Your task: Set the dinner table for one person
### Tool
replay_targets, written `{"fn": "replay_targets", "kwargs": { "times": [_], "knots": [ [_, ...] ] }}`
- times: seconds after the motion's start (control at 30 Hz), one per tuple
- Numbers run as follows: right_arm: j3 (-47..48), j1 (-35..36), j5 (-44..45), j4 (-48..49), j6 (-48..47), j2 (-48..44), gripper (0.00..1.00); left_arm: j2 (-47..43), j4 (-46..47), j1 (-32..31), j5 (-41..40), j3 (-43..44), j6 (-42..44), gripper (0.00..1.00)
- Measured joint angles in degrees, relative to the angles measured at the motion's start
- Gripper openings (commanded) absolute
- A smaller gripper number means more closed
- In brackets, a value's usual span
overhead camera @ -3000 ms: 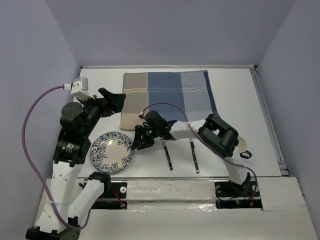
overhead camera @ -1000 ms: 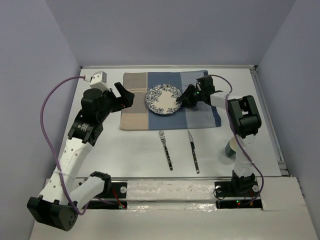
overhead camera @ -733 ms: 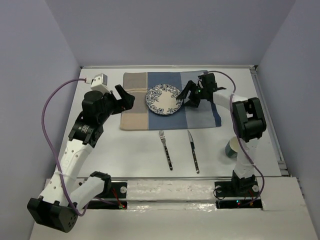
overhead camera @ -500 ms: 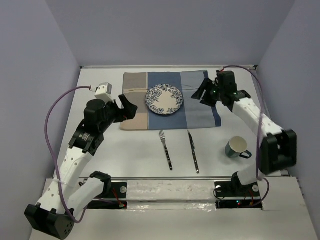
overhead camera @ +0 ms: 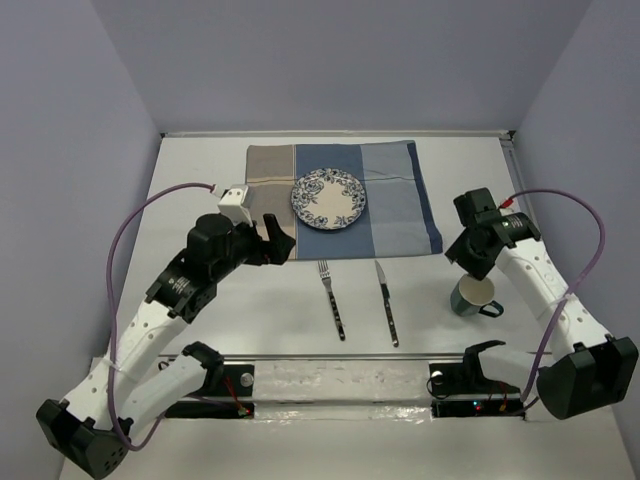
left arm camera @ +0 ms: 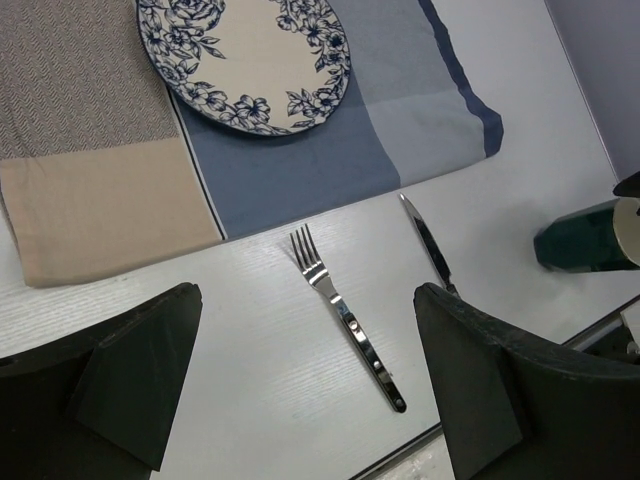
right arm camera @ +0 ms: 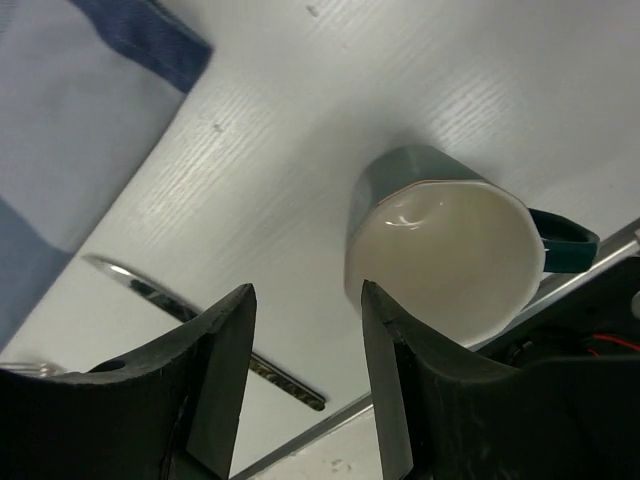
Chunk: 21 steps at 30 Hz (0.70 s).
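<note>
- At near-right corner of table (overhead camera: 470, 170): mug (overhead camera: 474, 294) upright, handle toward that corner.
- Right gripper (right arm camera: 305, 375) hovers close by mug, above rim height, jaws part open, empty.
- Left gripper (left arm camera: 315, 378) wide open, empty, over mat's near-left corner; right arm clearly nearer mug.

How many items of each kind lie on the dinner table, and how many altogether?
Plate: 1
Fork: 1
Knife: 1
Mug: 1
Cloth mat: 1
Total: 5
</note>
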Motion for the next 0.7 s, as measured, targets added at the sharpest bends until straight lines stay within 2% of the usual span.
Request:
{"fn": "replay_targets", "kwargs": {
  "times": [0.23, 0.3, 0.37, 0.43, 0.6, 0.7],
  "knots": [
    [-3.15, -0.44, 1.38, -0.76, 2.32, 3.37, 0.51, -1.18, 0.07, -0.87, 0.00, 0.00, -0.02, 0.99],
    [-4.76, -0.44, 1.40, 0.24, 2.47, 4.35, 0.47, -1.36, 0.04, -0.96, -0.11, 0.02, -0.02, 0.99],
    [-6.40, -0.68, 1.36, 0.98, 2.43, 4.74, 0.27, -1.38, 0.00, -0.98, -0.24, 0.13, 0.00, 0.99],
    [-8.00, -0.98, 1.40, 1.64, 2.34, 5.44, 0.00, -1.38, -0.04, -1.09, -0.44, 0.37, 0.00, 0.99],
    [-6.51, -1.07, 2.95, 1.95, -1.01, 5.97, 0.00, -1.38, -0.11, -1.11, -1.27, 1.88, -0.11, 0.99],
    [1.27, -1.07, 5.75, 0.33, -8.02, 7.39, 0.00, -1.44, 0.46, -1.11, -1.55, 2.21, -0.81, 0.99]
  ]
}}
